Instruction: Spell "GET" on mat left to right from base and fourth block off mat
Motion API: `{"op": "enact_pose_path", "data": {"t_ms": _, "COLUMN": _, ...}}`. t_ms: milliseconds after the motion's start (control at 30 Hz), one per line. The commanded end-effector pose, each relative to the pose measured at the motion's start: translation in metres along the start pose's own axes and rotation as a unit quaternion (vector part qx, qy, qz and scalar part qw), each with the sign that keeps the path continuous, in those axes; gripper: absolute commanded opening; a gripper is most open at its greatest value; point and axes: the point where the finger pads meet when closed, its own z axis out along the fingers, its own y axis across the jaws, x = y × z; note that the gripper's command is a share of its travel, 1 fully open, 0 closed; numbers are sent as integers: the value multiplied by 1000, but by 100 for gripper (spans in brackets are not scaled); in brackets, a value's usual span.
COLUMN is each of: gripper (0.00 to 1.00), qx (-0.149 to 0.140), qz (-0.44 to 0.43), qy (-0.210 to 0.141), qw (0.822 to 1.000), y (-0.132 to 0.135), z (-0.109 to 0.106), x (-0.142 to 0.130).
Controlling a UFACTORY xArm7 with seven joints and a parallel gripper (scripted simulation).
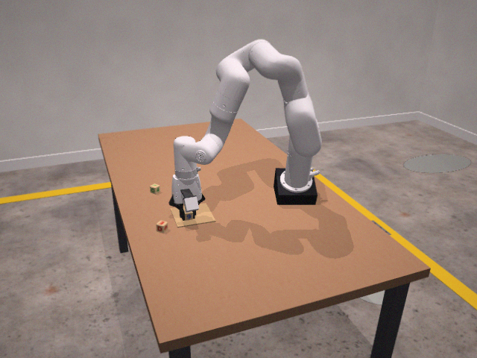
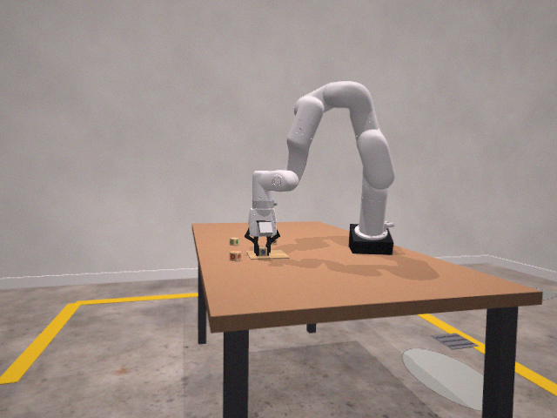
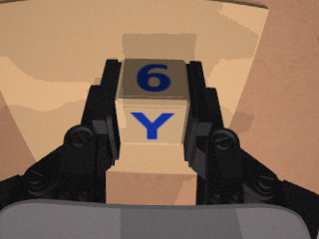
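My gripper point(image 3: 153, 82) is shut on a wooden block with blue marks point(image 3: 154, 103), a "Y" on its top face and a "6" on the near side. The block rests on the tan mat point(image 1: 196, 216), seen also in the exterior view point(image 2: 262, 251). A block with green marks point(image 1: 154, 188) lies on the table off the mat, to its far left. A block with red marks point(image 1: 162, 226) lies on the table just left of the mat's near corner. A fourth block is hidden behind the gripper.
The robot base point(image 1: 296, 191) stands to the right of the mat. The table's left edge point(image 1: 115, 192) runs close to the green and red blocks.
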Motion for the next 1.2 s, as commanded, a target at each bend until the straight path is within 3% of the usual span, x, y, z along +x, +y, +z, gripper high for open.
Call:
{"op": "enact_pose_path", "data": {"t_ms": 0, "gripper": 27, "qx": -2, "qz": 0, "qy": -1, "qw": 1000, "y": 1, "z": -1, "x": -1}}
{"op": "enact_pose_path", "data": {"t_ms": 600, "gripper": 27, "qx": -2, "qz": 0, "qy": -1, "qw": 1000, "y": 1, "z": -5, "x": -1}}
{"op": "enact_pose_path", "data": {"t_ms": 833, "gripper": 27, "qx": -2, "qz": 0, "qy": -1, "qw": 1000, "y": 1, "z": -43, "x": 0}}
{"op": "enact_pose_path", "data": {"t_ms": 900, "gripper": 27, "qx": -2, "qz": 0, "qy": -1, "qw": 1000, "y": 1, "z": -43, "x": 0}}
{"op": "enact_pose_path", "data": {"t_ms": 1167, "gripper": 27, "qx": -2, "qz": 0, "qy": -1, "qw": 1000, "y": 1, "z": -95, "x": 0}}
